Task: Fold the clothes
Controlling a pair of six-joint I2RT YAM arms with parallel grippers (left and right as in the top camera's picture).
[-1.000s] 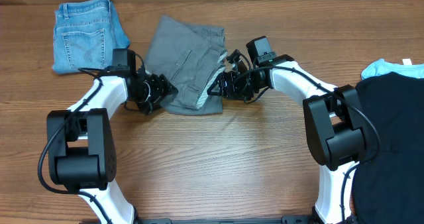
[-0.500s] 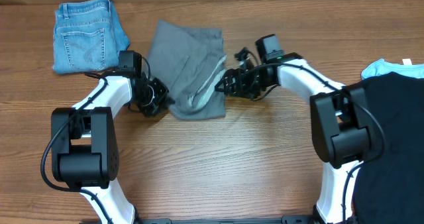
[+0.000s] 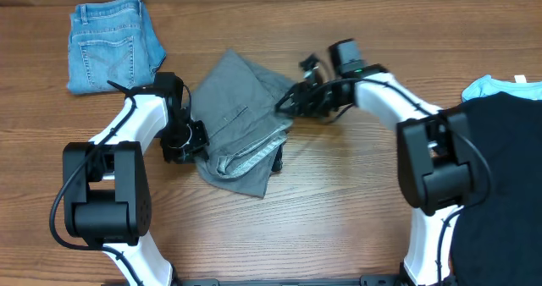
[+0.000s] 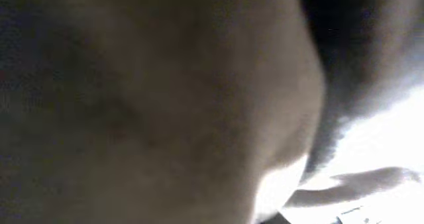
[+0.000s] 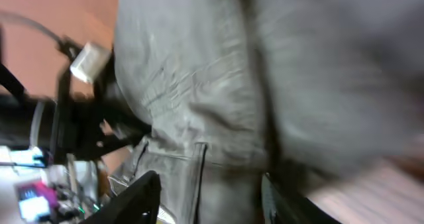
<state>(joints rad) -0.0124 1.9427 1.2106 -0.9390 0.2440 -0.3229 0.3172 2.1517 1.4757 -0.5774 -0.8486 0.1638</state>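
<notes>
The grey shorts (image 3: 237,138), newly turned and dragged forward, lie on the desk (image 3: 339,201) between the left pincer (image 3: 193,144) and right pincer (image 3: 288,107). Cloth fills both wrist views, so neither grip can be told. The folding looks unfinished.

Matt grey woven shorts (image 3: 237,121), creased, lie on a smooth wood-grain table (image 3: 339,210). At 10 o'clock, faded blue denim jeans (image 3: 110,45). At 3 o'clock, a matt black garment (image 3: 508,176), probably soft knit. The arms (image 3: 135,121) are glossy white plastic with black parts.
</notes>
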